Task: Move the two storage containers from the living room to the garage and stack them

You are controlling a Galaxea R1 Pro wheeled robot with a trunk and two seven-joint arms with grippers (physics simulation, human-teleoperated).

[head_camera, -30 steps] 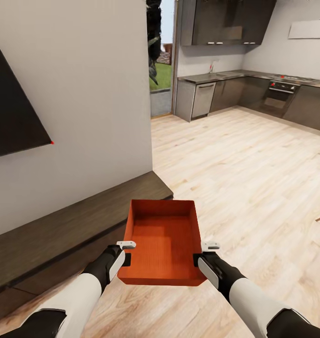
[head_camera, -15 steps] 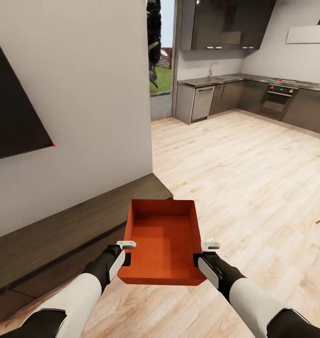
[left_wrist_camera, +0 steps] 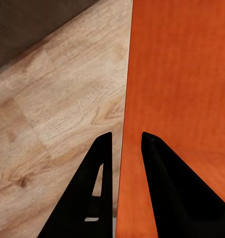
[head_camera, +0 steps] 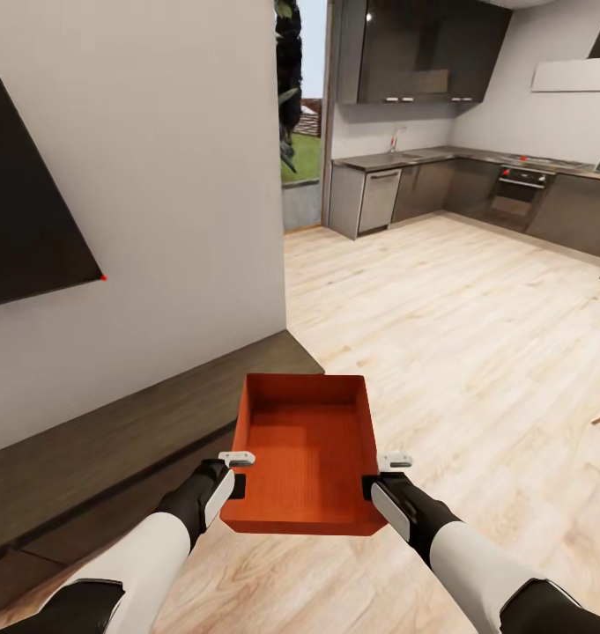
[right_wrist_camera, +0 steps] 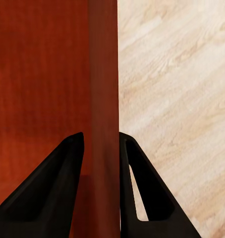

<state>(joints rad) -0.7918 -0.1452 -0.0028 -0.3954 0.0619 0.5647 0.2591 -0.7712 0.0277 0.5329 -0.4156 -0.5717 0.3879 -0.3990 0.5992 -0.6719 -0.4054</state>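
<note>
Risk: storage container [head_camera: 305,458] is carried clamped by left hand [head_camera: 235,480] and right hand [head_camera: 381,482] on opposite side walls. Uneven arm motion or a knock against the low cabinet [head_camera: 114,431] could pull a thin wall from either pinch

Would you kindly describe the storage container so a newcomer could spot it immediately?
Start at the long dark low cabinet under the white wall. Just to its right, above the light wood floor, both arms hold the storage container by its side walls. It is the one orange-red, open-topped bin.

Matt orange container [head_camera: 304,458], glossy plank floor [head_camera: 458,326].
</note>
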